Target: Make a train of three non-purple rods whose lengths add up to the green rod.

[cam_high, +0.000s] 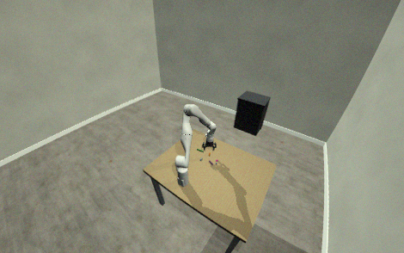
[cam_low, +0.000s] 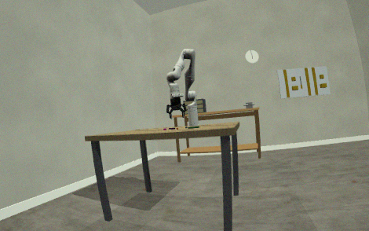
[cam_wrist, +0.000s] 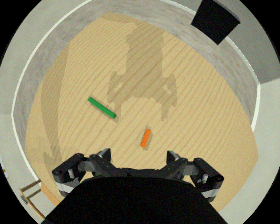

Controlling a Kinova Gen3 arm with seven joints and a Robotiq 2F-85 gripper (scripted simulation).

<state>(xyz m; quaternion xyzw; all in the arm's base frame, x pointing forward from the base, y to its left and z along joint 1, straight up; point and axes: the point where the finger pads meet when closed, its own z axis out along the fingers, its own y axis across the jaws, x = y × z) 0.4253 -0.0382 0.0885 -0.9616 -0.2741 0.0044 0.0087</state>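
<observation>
plain grey-beige walls (cam_low: 58, 78) with white skirting (cam_high: 64, 129), grey mottled floor (cam_high: 85, 206). wooden table (cam_high: 253, 189) with dark legs mid-room, casting a shadow on the floor. black cabinet (cam_high: 252, 113) against the far wall. second wooden table (cam_low: 231, 114) with a lower shelf by the opposite wall, small items on top. round white clock (cam_low: 251, 56) and a white panel with yellow bars (cam_low: 303, 82) on that wall. even, soft light.
</observation>
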